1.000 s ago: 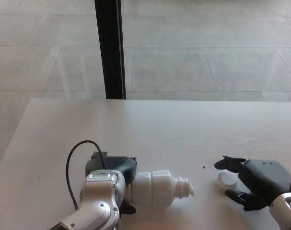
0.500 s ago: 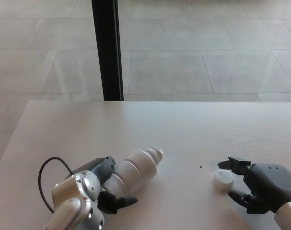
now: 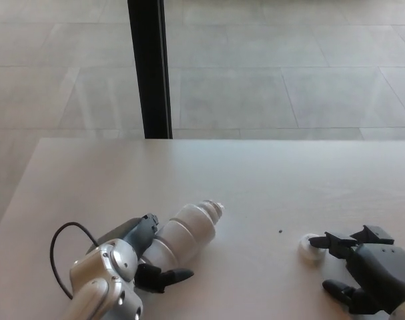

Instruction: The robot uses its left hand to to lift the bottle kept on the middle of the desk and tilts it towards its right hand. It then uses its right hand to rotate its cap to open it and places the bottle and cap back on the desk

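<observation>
Head view shows my left hand [image 3: 132, 257] open around the body of the white bottle [image 3: 182, 231], which tilts with its uncapped neck pointing up and away toward the far edge, near the surface's [image 3: 255, 180] near-left part. My right hand [image 3: 369, 280] sits by the near-right edge, fingers spread and holding nothing, one fingertip just beside the white cap [image 3: 310, 247] lying on the surface. A black post [image 3: 149, 67] stands beyond the far edge.

I stand at a pale counter [image 3: 255, 173] in an office-like hall, with large floor tiles [image 3: 269, 87] and a black post [image 3: 149, 67] beyond
</observation>
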### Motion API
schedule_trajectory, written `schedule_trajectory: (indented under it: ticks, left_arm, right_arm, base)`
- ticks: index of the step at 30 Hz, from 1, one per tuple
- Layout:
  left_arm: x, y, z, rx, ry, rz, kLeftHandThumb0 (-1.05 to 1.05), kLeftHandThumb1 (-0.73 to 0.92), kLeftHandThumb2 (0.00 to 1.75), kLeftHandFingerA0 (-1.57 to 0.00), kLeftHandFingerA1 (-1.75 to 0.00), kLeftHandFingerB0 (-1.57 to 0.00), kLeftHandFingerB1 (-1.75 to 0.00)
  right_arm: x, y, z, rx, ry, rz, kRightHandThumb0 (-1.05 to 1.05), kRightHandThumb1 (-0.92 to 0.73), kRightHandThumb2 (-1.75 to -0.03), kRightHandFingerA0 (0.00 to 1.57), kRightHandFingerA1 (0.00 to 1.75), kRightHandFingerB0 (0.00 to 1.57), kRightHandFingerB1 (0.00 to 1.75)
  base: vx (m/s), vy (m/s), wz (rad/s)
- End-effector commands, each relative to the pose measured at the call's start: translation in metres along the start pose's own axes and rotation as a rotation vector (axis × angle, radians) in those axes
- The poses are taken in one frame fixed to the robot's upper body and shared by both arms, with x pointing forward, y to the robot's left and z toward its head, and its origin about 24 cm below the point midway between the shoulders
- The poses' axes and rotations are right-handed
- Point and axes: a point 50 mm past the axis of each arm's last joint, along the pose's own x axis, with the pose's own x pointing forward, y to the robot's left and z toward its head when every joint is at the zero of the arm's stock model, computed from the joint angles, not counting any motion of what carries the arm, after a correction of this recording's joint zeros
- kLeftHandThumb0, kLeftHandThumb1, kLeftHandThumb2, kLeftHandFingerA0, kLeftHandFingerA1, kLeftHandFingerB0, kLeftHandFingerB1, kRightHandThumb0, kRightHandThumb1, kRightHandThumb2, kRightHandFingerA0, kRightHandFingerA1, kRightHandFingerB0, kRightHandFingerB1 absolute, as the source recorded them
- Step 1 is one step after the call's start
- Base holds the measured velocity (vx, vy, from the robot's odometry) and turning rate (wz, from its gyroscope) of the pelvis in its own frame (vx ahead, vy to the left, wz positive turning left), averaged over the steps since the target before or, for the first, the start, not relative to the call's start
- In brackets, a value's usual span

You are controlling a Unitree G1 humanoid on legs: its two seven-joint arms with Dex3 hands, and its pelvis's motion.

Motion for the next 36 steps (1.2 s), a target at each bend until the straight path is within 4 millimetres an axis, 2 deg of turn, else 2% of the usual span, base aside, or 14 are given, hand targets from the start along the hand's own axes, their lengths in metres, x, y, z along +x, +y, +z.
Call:
schedule_trajectory:
  ticks: [1, 2, 9, 17, 19, 20, 23, 25, 27, 31, 32, 33, 34, 36]
  left_arm:
    - [0.003, -0.009, -0.016, 0.003, 0.07, -0.028, -0.96, 0.69, 0.61, 0.0, 0.0, 0.0, 0.0]
    - [0.003, -0.009, -0.017, -0.005, 0.067, -0.025, -0.96, 0.69, 0.61, 0.0, 0.0, 0.0, 0.0]
    - [0.002, -0.007, -0.021, -0.119, 0.051, -0.033, -0.98, 0.85, 0.66, 0.0, 0.0, 0.0, 0.0]
    - [-0.001, 0.047, -0.023, -0.448, -0.017, -0.038, -0.98, 0.92, 0.91, 0.0, 0.0, 0.0, 0.0]
    - [-0.003, 0.06, -0.023, -0.488, -0.051, -0.039, -0.96, 0.92, 0.87, 0.0, 0.0, 0.0, 0.0]
    - [-0.004, 0.067, -0.023, -0.527, -0.049, -0.038, -0.95, 0.92, 0.85, 0.0, 0.0, 0.0, 0.0]
    - [-0.008, 0.091, -0.027, -0.629, -0.06, 0.004, -1.04, 0.79, 1.19, 0.0, -0.25, 0.0, -0.07]
    - [-0.008, 0.093, -0.027, -0.648, -0.065, 0.005, -1.04, 0.79, 1.19, 0.0, -0.25, 0.0, -0.07]
    - [-0.01, 0.098, -0.031, -0.654, -0.093, -0.011, -1.01, 0.92, 0.78, 0.0, 0.0, 0.0, 0.0]
    - [-0.011, 0.098, -0.032, -0.681, -0.102, -0.022, -1.03, 0.82, 0.92, 0.0, 0.0, 0.0, 0.0]
    - [-0.011, 0.097, -0.033, -0.687, -0.102, -0.022, -1.0, 0.82, 0.9, 0.0, 0.0, 0.0, 0.0]
    - [-0.011, 0.096, -0.035, -0.698, -0.1, -0.021, -1.02, 0.82, 0.92, 0.0, 0.0, 0.0, 0.0]
    - [-0.01, 0.093, -0.038, -0.708, -0.094, -0.021, -1.05, 0.8, 1.2, 0.0, -0.28, 0.0, -0.03]
    - [-0.008, 0.089, -0.045, -0.745, -0.087, -0.008, -1.05, 0.79, 1.19, 0.0, -0.29, 0.0, -0.02]
  right_arm:
    - [-0.014, 0.023, -0.01, 0.023, 0.054, 0.111, -0.53, -0.53, -0.93, 0.35, 0.81, 0.35, 0.57]
    - [-0.014, 0.023, -0.01, 0.029, 0.054, 0.112, -0.48, -0.7, -0.59, 0.24, 0.97, 0.39, 0.44]
    - [-0.015, 0.021, -0.012, 0.008, 0.056, 0.123, -0.5, -0.7, -0.59, 0.23, 0.98, 0.38, 0.45]
    - [-0.02, 0.019, -0.018, 0.0, 0.057, 0.121, -0.52, -0.69, -0.59, 0.24, 0.96, 0.38, 0.46]
    - [-0.022, 0.019, -0.02, -0.012, 0.064, 0.119, -0.57, -0.54, -0.95, 0.34, 0.8, 0.35, 0.58]
    - [-0.022, 0.019, -0.02, -0.021, 0.06, 0.111, -0.5, -0.69, -0.59, 0.26, 0.99, 0.41, 0.47]
    - [-0.025, 0.022, -0.021, -0.015, 0.062, 0.117, -0.51, -0.68, -0.58, 0.26, 1.03, 0.44, 0.48]
    - [-0.025, 0.022, -0.022, -0.017, 0.062, 0.118, -0.51, -0.68, -0.58, 0.26, 1.03, 0.44, 0.48]
    - [-0.026, 0.025, -0.021, 0.017, 0.064, 0.12, -0.5, -0.68, -0.58, 0.23, 1.09, 0.44, 0.48]
    - [-0.025, 0.025, -0.02, 0.038, 0.064, 0.122, -0.49, -0.69, -0.58, 0.22, 1.05, 0.41, 0.48]
    - [-0.025, 0.024, -0.02, 0.023, 0.065, 0.123, -0.54, -0.51, -0.93, 0.32, 0.78, 0.36, 0.59]
    - [-0.023, 0.021, -0.019, -0.001, 0.067, 0.121, -0.56, -0.51, -0.93, 0.32, 0.79, 0.36, 0.59]
    - [-0.023, 0.019, -0.02, 0.005, 0.069, 0.108, -0.49, -0.66, -0.58, 0.25, 1.02, 0.43, 0.47]
    - [-0.025, 0.016, -0.025, 0.075, 0.06, 0.059, -0.46, -0.63, -0.58, 0.26, 1.03, 0.45, 0.48]
  base:
    - [0.0, 0.0, 0.0]
    - [0.0, 0.0, 0.0]
    - [0.0, 0.0, 0.0]
    - [0.0, 0.0, 0.0]
    - [0.0, 0.0, 0.0]
    - [0.0, 0.0, 0.0]
    - [0.0, 0.0, 0.0]
    - [0.0, 0.0, 0.0]
    - [0.0, 0.0, 0.0]
    - [0.0, 0.0, 0.0]
    - [0.0, 0.0, 0.0]
    - [0.0, 0.0, 0.0]
    - [0.0, 0.0, 0.0]
    - [0.0, 0.0, 0.0]
